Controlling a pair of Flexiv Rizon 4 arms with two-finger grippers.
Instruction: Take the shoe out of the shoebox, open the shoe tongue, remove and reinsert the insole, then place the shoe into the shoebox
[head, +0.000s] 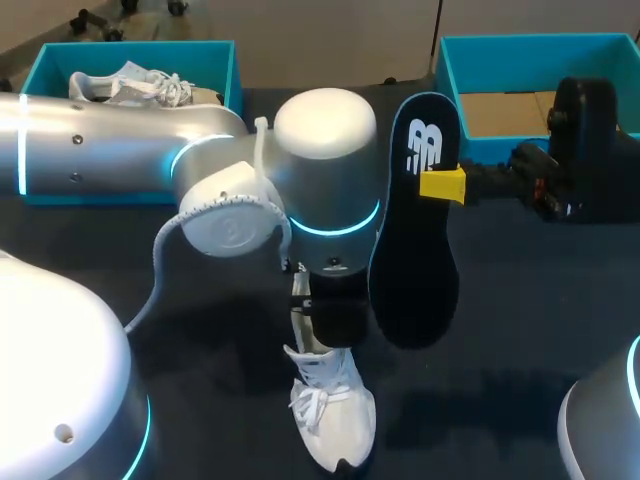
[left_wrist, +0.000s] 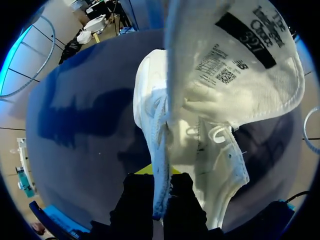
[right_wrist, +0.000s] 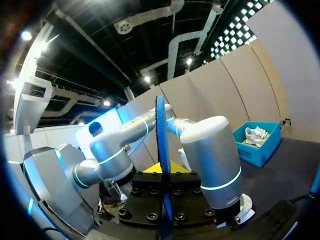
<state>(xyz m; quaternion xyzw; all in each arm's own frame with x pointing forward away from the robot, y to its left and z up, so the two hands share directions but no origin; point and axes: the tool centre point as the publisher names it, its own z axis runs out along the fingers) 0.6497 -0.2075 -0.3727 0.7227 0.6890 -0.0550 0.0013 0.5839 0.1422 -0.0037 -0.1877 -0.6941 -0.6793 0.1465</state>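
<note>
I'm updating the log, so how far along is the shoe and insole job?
Done: the shoe is on the table, outside the boxes, its tongue pulled open and the insole out. In hand: the right gripper is shut on the insole, holding it in the air; the left gripper grips the shoe's upper. Left: reinsert the insole and put the shoe into the shoebox.

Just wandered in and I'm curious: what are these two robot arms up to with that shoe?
The left tool pinches the white shoe by an edge of its upper, with the shoe resting on the dark table. The right tool holds the dark insole up in the air, out of the shoe. A blue shoebox at the back left holds another shoe.
</note>
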